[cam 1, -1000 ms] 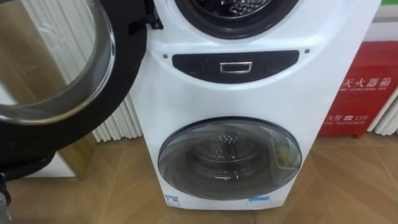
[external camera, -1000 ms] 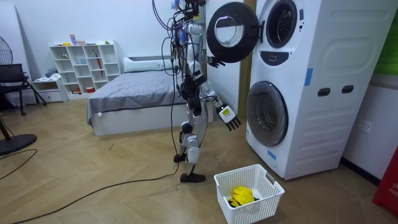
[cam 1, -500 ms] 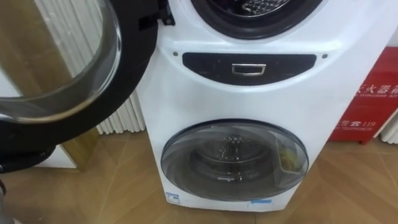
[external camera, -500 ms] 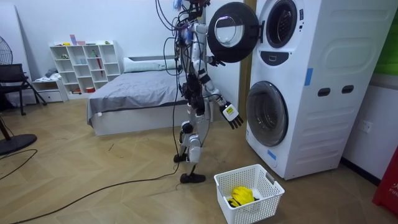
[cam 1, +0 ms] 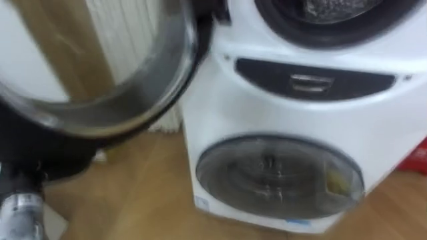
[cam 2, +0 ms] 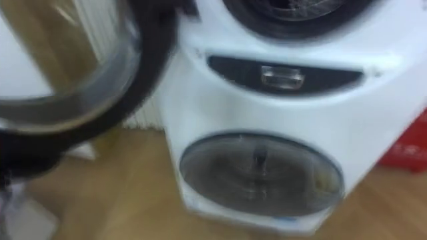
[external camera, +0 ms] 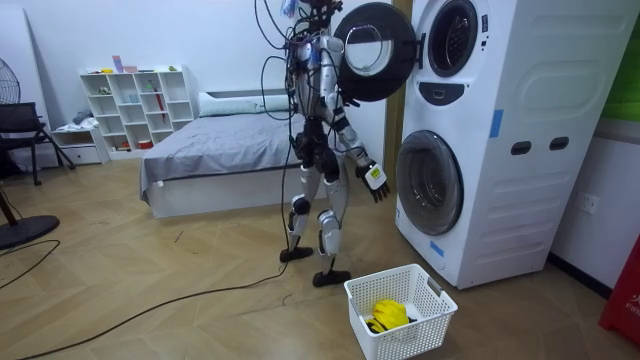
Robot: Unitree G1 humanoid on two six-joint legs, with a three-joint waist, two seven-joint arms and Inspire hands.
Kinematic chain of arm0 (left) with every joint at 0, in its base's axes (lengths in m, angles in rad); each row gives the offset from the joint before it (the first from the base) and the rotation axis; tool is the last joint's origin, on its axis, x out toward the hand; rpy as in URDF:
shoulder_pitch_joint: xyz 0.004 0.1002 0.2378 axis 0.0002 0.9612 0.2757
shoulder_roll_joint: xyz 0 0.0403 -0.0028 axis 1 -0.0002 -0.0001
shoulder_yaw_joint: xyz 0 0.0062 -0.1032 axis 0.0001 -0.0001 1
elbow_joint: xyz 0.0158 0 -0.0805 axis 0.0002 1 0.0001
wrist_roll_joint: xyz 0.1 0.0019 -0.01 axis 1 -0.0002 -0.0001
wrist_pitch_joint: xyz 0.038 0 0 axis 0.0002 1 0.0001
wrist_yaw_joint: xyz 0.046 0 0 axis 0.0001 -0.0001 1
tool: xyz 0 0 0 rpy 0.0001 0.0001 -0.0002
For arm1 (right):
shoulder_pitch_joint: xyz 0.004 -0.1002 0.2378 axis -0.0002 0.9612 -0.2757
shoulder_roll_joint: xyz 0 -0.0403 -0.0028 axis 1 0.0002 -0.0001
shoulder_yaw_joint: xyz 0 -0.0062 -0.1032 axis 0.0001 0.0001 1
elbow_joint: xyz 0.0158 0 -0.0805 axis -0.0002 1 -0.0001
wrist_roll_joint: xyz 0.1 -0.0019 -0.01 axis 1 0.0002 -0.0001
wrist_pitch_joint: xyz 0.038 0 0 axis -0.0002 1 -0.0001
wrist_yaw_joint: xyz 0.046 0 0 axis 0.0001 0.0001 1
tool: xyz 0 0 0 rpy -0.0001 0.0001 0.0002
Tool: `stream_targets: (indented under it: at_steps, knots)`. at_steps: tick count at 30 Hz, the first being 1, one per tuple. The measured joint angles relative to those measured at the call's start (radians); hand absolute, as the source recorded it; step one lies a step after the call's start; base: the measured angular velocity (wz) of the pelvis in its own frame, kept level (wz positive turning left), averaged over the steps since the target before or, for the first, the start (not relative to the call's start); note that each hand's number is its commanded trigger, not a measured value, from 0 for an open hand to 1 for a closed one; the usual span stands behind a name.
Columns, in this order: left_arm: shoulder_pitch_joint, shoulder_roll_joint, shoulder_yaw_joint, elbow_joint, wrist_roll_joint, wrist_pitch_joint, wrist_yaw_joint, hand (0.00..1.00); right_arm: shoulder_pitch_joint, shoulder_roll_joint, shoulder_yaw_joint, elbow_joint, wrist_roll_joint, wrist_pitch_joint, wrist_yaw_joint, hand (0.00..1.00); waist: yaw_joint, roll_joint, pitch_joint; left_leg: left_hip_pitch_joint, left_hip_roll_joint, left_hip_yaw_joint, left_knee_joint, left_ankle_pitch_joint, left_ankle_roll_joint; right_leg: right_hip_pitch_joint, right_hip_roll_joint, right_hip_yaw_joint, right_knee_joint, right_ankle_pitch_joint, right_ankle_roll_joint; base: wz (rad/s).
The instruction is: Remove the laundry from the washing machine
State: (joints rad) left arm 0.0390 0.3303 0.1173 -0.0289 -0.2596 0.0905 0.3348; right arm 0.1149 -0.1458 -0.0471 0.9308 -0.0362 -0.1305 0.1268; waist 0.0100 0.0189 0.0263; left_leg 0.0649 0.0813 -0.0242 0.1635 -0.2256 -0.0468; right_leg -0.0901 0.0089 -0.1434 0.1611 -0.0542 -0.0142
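Count, room view:
- stacked washing machine (external camera: 505, 140) ×1
- round doors ×2: upper door (external camera: 374, 52) open, lower door (external camera: 430, 182) shut
- white laundry basket (external camera: 408, 336) ×1
- yellow garment (external camera: 388, 314) in the basket ×1
- bed (external camera: 210, 145) ×1
- white shelf unit (external camera: 137, 108) ×1
- black chair (external camera: 18, 118) ×1
- standing fan (external camera: 6, 82) ×1

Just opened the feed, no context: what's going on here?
The robot stands facing the stacked washing machine. The upper door is swung open and the lower door is shut. Its left hand is up by the open door's lower edge. Its right hand hangs open and empty in front of the lower door. A white basket with a yellow garment sits on the floor near its feet.
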Motion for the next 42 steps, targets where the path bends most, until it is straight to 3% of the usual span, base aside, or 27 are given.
stream_targets:
  at_steps: [2,6,11,15,20,28,36,42]
  knots:
    - [0.015,-0.008,-0.024,-0.04,0.016,0.021,-0.014,0.0,-0.016,0.002,0.019,0.0,0.001,0.002,0.008,0.0,0.002,0.0,0.0005,-0.006,-0.011,0.018,0.001,-0.003,0.009,0.002,-0.012,0.001,-0.009,0.006,0.012,0.06]
    - [0.032,-0.012,-0.055,-0.057,0.017,0.022,-0.071,0.0,-0.014,0.018,0.036,0.002,0.011,0.002,0.032,0.0,0.002,-0.008,-0.0035,-0.011,-0.028,0.03,0.009,-0.002,0.032,0.008,-0.03,0.001,-0.008,0.014,0.026,-0.03]
    - [0.098,-0.044,-0.066,-0.116,0.015,0.021,-0.102,0.0,0.01,0.015,0.033,0.009,0.015,0.002,0.056,0.0,-0.009,-0.01,-0.0041,-0.008,-0.035,0.045,0.009,-0.001,0.038,0.003,-0.037,0.004,-0.002,0.017,0.028,-0.07]
    - [0.156,-0.049,-0.148,-0.17,0.016,0.016,-0.144,0.0,-0.01,0.013,0.036,0.045,0.039,-0.006,0.059,0.0,-0.015,-0.011,-0.0051,-0.01,-0.039,0.042,0.009,0.002,0.042,0.004,-0.041,0.001,-0.002,0.017,0.03,0.03]
    - [0.169,-0.042,-0.254,-0.17,0.028,0.007,-0.239,0.0,-0.031,0.011,0.083,0.046,0.09,-0.032,0.055,0.0,-0.018,-0.013,-0.0057,0.001,-0.04,0.049,0.009,0.002,0.042,0.005,-0.042,0.002,0.011,0.015,0.032,-0.03]
    - [0.199,-0.047,-0.322,-0.169,0.078,-0.04,-0.411,0.0,-0.036,0.01,0.113,0.046,0.097,-0.032,0.046,0.0,-0.052,-0.014,-0.0064,0.017,-0.038,0.07,0.007,0.002,0.042,0.008,-0.039,0.005,0.014,0.018,0.027,-0.09]
    - [0.199,-0.047,-0.385,-0.151,0.078,-0.109,-0.455,0.0,-0.041,-0.002,0.183,0.035,0.215,-0.032,0.052,0.0,-0.065,-0.024,-0.0118,0.045,-0.035,0.1,-0.015,0.002,0.042,0.019,-0.035,0.011,0.015,0.014,0.028,-0.1]
    - [0.194,-0.059,-0.418,-0.134,0.077,-0.143,-0.48,0.0,-0.056,-0.005,0.193,0.037,0.231,-0.033,0.039,0.0,-0.079,-0.036,-0.0118,0.058,-0.03,0.137,-0.021,-0.001,0.042,0.017,-0.022,0.048,0.015,0.012,0.031,-0.14]
